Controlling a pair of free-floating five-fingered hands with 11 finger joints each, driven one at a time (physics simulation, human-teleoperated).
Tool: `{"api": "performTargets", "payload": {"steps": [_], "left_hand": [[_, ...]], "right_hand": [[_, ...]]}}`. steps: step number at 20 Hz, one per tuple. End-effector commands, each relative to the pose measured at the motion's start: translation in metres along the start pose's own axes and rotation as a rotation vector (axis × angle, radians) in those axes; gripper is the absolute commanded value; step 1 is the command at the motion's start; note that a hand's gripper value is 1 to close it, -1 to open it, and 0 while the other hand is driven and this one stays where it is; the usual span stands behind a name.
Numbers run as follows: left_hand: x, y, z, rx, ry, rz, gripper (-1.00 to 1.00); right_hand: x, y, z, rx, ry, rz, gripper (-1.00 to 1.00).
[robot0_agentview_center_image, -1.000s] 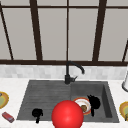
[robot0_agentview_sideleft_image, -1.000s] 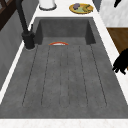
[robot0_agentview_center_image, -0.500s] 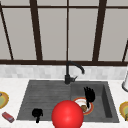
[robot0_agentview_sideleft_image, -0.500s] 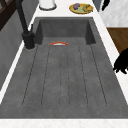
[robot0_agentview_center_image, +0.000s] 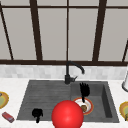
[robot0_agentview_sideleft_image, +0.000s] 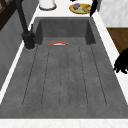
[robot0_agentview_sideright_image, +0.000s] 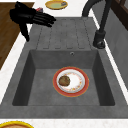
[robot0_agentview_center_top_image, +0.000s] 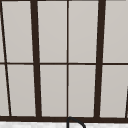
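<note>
My right hand (robot0_agentview_center_image: 84, 90) hangs in the air over the sink basin, open, its fingers straight and spread toward the window and its thumb pointing down. In the right side view the right hand (robot0_agentview_sideright_image: 28, 15) is high above the sink's front edge. Below it in the basin lies a white plate with a red rim (robot0_agentview_center_image: 91, 108) (robot0_agentview_sideright_image: 79, 83) bearing a brown lump of food (robot0_agentview_sideright_image: 64, 80). My left hand (robot0_agentview_center_image: 37, 113) (robot0_agentview_sideleft_image: 122, 62) floats at the front edge of the drainboard (robot0_agentview_center_image: 45, 95), fingers curled, holding nothing. A big red ball (robot0_agentview_center_image: 67, 115) shows between the hands.
A black faucet (robot0_agentview_center_image: 68, 75) stands behind the sink. Yellow plates sit on the counter at the left (robot0_agentview_center_image: 2, 100) and right (robot0_agentview_center_image: 123, 110). A small red block (robot0_agentview_center_image: 7, 117) lies front left, and a white container (robot0_agentview_center_image: 125, 83) stands back right.
My right hand has moved up and slightly left in the front view, away from the plate. The left hand and the red ball have stayed put.
</note>
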Motion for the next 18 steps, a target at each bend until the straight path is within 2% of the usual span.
{"api": "performTargets", "payload": {"steps": [1,5,11,15,18], "left_hand": [[0.000,0.000,0.000,0.000,0.000,0.000,0.00],[0.000,0.000,0.000,0.000,0.000,0.000,0.00],[0.000,0.000,0.000,0.000,0.000,0.000,0.00],[0.000,0.000,0.000,0.000,0.000,0.000,0.00],[0.000,0.000,0.000,0.000,0.000,0.000,0.00]], "right_hand": [[0.005,-0.004,-0.029,-0.052,0.005,0.018,-1.00],[0.008,-0.008,-0.058,-0.061,0.002,0.003,-1.00],[0.020,-0.005,-0.108,-0.065,-0.004,0.032,-1.00],[0.035,-0.003,-0.141,-0.051,0.000,0.034,-1.00],[0.046,0.002,-0.151,-0.047,0.104,0.051,-1.00]]}}
